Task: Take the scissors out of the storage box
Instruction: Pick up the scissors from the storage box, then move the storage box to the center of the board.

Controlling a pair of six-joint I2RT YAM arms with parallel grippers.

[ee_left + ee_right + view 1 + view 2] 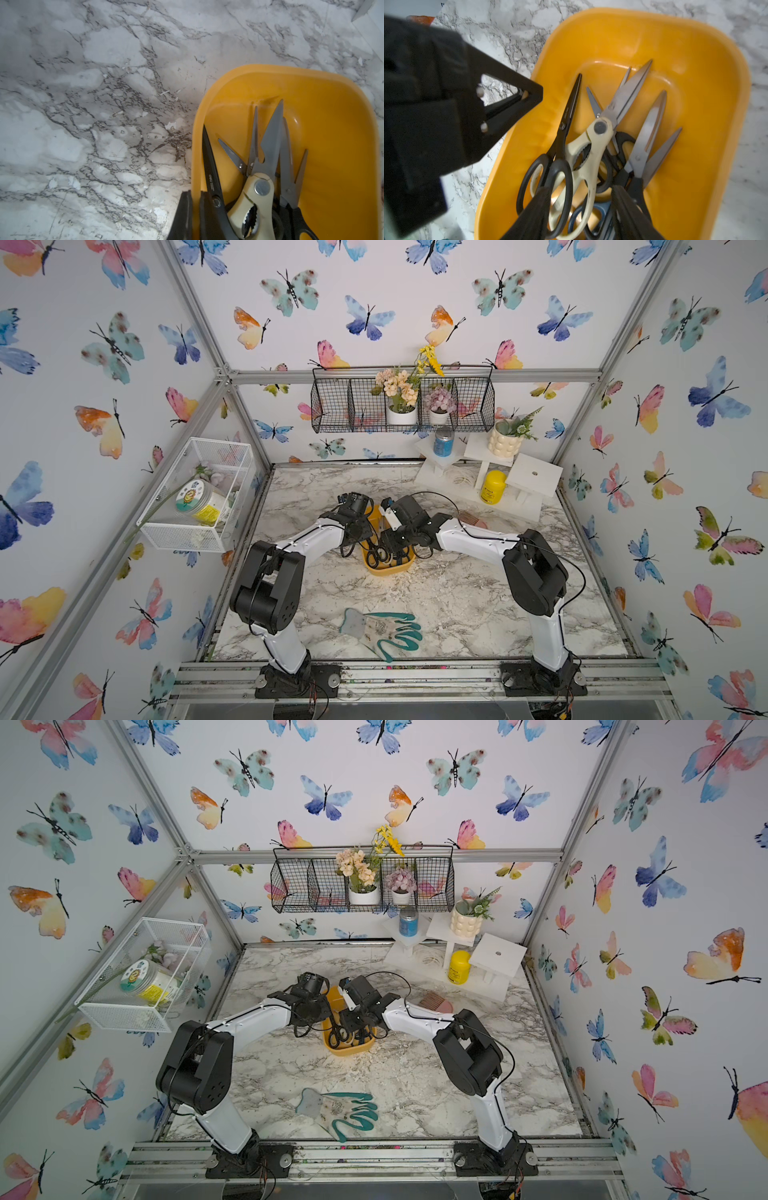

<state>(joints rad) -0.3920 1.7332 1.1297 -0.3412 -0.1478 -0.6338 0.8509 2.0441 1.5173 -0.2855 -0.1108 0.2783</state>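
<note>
A shallow yellow plastic storage box [388,570] sits mid-table on the grey-veined marble tabletop [457,593], both robot arms bent over it in both top views. The left gripper [195,199] is clamped shut on the box's side wall, one black finger inside the rim and one outside. All the metal-bladed scissors [623,108] lie heaped inside the box, blades fanned toward its far end: a slim black-handled pair [566,116], cream-handled kitchen shears [591,149] across the middle, further black-handled pairs beside them and a blue-handled pair [600,209] underneath. The right gripper [581,188] reaches down into the handle end with its jaws about halfway apart, straddling the cream handle and a black finger loop. A gap shows beside the cream handle, so nothing is visibly pinched.
</note>
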